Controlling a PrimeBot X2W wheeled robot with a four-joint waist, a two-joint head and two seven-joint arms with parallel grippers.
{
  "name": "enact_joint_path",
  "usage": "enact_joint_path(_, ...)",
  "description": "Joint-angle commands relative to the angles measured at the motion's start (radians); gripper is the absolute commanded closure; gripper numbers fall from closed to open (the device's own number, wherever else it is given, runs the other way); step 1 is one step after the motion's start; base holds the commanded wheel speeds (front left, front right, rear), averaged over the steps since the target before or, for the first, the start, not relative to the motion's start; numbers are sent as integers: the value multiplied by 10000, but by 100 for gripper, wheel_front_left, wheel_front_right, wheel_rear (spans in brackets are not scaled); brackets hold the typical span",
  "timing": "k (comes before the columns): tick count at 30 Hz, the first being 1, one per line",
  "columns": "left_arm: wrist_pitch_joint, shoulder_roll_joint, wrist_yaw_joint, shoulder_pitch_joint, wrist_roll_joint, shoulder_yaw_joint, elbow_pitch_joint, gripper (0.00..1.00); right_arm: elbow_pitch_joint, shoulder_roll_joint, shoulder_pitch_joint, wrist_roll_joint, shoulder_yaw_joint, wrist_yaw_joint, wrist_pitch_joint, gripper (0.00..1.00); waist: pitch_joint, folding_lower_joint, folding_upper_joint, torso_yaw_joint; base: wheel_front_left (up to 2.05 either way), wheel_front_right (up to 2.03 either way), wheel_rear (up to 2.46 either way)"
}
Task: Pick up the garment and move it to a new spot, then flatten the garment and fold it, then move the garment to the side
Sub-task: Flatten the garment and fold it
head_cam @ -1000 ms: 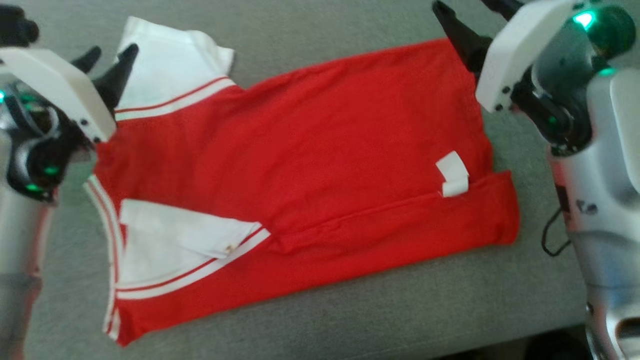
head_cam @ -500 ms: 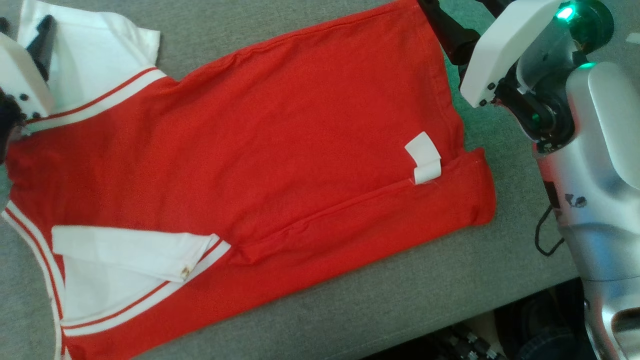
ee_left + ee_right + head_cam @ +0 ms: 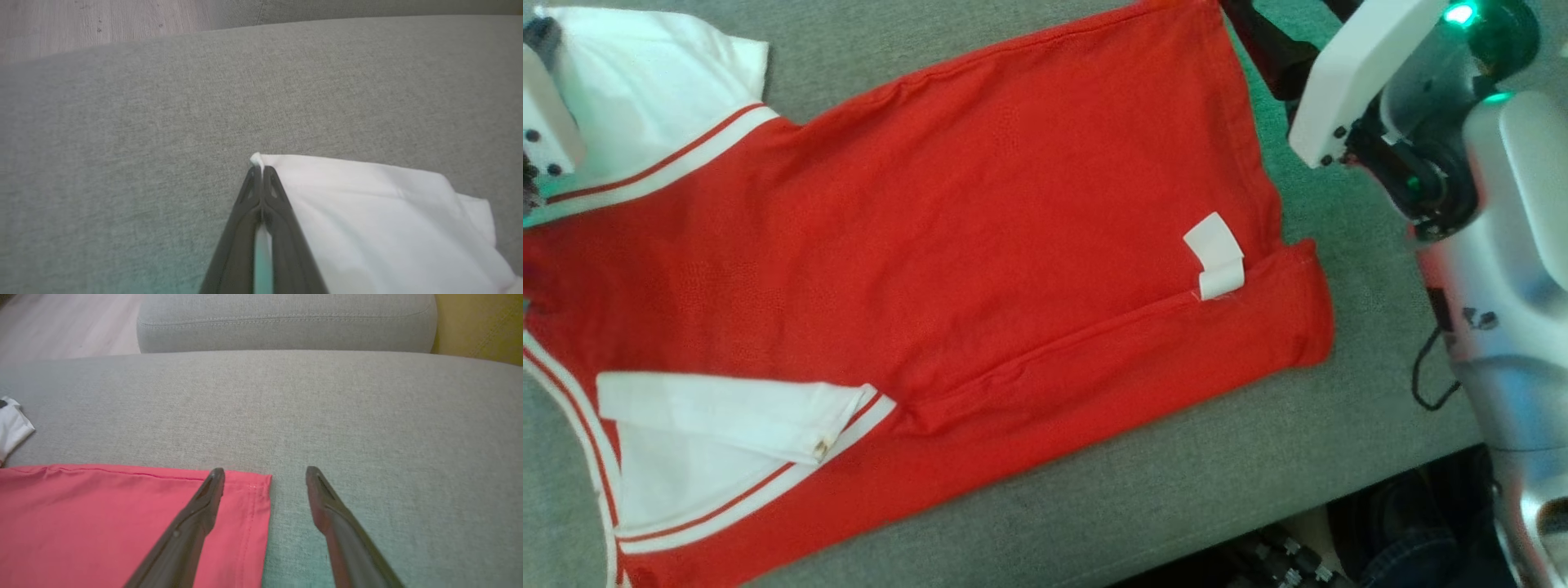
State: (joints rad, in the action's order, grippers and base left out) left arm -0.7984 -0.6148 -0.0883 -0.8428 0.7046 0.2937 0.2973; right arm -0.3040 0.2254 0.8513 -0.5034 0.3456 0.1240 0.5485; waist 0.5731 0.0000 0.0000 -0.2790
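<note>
One long edge [image 3: 1111,359] looks folded | garment [image 3: 1013,245] flat on cushion [image 3: 367,416] | our left gripper [image 3: 261,169] pinched on white sleeve [image 3: 367,212] | right gripper [image 3: 265,471] agape at hem corner [image 3: 253,490] | we judge folding, side-move remain

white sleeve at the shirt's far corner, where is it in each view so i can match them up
Head view: the white sleeve lies in the top left corner.
Left wrist view: it fills the lower right, its corner pinched in the shut left gripper.
Right wrist view: a small white tip at the left edge.
Shared landmark: the grey cushion under the sleeve in all three.
</note>
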Motion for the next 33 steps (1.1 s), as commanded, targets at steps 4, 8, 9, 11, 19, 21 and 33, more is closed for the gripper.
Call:
enact_joint_path(4, -2, -342, -16, 224, 83, -193, -392, 100, 213, 170, 256, -218, -53, 67, 633, 0, -67, 0, 0, 184, 0, 0, 0)
enact_joint_path(8, 315, -186, 128, 136, 95, -151, -535, 100, -109, 252, 543, -203, 35, 67, 1157, 0, -34, 0, 0, 342, 0, 0, 0)
enact_joint_path(9, 415, -142, 165, 102, 89, -142, -548, 100, -213, 240, 632, -188, 43, 67, 1181, 0, -20, 0, 0, 376, 0, 0, 0)
enact_joint_path(11, 555, -59, 241, 31, 84, -102, -515, 100, -523, 242, 820, -70, 144, 67, 1241, 0, 3, 0, 0, 436, 0, 0, 0)
enact_joint_path(19, 1018, 488, 449, -173, 232, 48, -205, 100, -1900, 287, 1274, -211, 758, 67, 2233, 55, -84, 0, 0, 765, 0, 0, 0)
enact_joint_path(21, 1166, 613, 498, -181, 286, 53, -139, 100, -1960, 398, 1316, -315, 955, 67, 2372, 84, -140, 0, 0, 851, 0, 0, 0)
enact_joint_path(33, 3871, 1710, 1259, 423, 759, -330, -176, 100, -2393, 874, 1170, -305, 1138, 67, 616, 100, -1033, 0, 0, 1641, 0, 0, 0)
